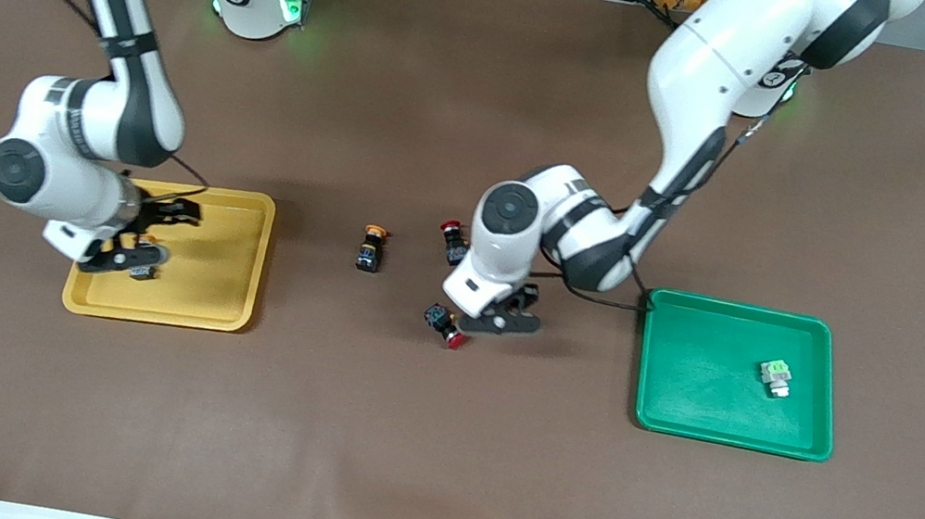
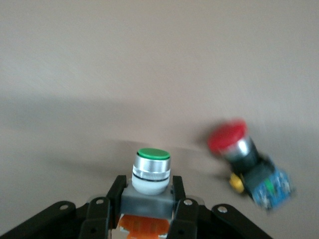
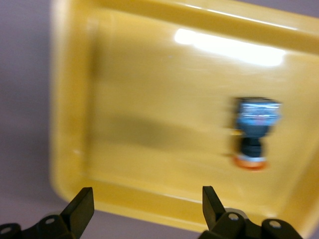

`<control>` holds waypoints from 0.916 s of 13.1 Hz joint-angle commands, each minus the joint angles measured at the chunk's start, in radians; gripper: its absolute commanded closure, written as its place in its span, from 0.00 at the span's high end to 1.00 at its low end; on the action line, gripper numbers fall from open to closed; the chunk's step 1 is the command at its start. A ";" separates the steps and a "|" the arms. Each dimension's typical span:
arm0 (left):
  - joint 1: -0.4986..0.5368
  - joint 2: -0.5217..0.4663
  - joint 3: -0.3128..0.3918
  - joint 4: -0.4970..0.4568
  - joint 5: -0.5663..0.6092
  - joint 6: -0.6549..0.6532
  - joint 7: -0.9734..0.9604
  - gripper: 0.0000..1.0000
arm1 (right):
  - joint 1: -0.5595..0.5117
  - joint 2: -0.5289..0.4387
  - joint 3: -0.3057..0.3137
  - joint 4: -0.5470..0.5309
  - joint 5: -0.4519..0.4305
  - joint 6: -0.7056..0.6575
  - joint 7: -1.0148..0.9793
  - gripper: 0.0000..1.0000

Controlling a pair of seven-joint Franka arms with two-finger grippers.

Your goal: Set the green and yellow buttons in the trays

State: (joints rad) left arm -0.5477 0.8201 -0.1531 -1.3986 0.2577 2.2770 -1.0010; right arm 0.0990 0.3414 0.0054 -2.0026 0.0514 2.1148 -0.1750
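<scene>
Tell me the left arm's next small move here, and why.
Probably lift. The left gripper is shut on a green-capped button low over the table, with a red-capped button lying close beside it. Rising first should clear that one before carrying toward the green tray. The right gripper, open, is over the yellow tray.

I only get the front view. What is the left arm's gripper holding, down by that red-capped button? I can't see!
Observer: The left wrist view shows it. The left gripper is shut on a round green-capped push-button with a white body, which stands upright between the fingers.
Operator: Ooh! Is the other arm holding one too?
Observer: No. In the right wrist view the right gripper is open with nothing between its fingers, over the shallow yellow plastic tray.
</scene>
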 commanded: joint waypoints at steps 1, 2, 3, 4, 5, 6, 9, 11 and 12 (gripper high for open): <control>0.145 -0.051 -0.008 -0.016 0.028 -0.024 -0.002 0.00 | 0.117 -0.013 -0.007 -0.019 0.102 0.004 0.153 0.96; 0.208 -0.067 -0.009 -0.019 0.032 -0.031 0.002 0.00 | 0.177 -0.012 -0.008 -0.019 0.161 0.023 0.208 0.96; 0.251 -0.081 -0.011 -0.019 0.034 -0.060 0.007 0.00 | 0.235 -0.010 -0.010 -0.021 0.189 0.051 0.271 0.96; 0.288 -0.094 -0.011 -0.020 0.032 -0.101 0.042 0.00 | 0.276 -0.005 -0.008 -0.019 0.196 0.072 0.348 0.96; 0.325 -0.104 -0.011 -0.025 0.032 -0.140 0.089 0.00 | 0.313 0.004 -0.008 -0.021 0.196 0.103 0.414 0.96; 0.360 -0.110 -0.013 -0.025 0.032 -0.184 0.138 0.00 | 0.349 0.013 -0.008 -0.019 0.197 0.134 0.466 0.96; 0.437 -0.108 -0.014 -0.059 0.029 -0.319 0.277 0.00 | 0.422 0.065 -0.008 -0.018 0.197 0.235 0.566 0.96; 0.480 -0.099 -0.014 -0.065 0.031 -0.327 0.321 0.00 | 0.449 0.096 -0.008 -0.012 0.199 0.283 0.601 0.96; 0.489 -0.093 -0.014 -0.085 0.028 -0.333 0.344 0.00 | 0.470 0.109 -0.008 -0.010 0.199 0.310 0.624 0.96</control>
State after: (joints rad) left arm -0.0807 0.7356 -0.1534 -1.4469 0.2637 1.9641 -0.6878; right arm 0.5338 0.4276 0.0099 -2.0166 0.2200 2.3844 0.4139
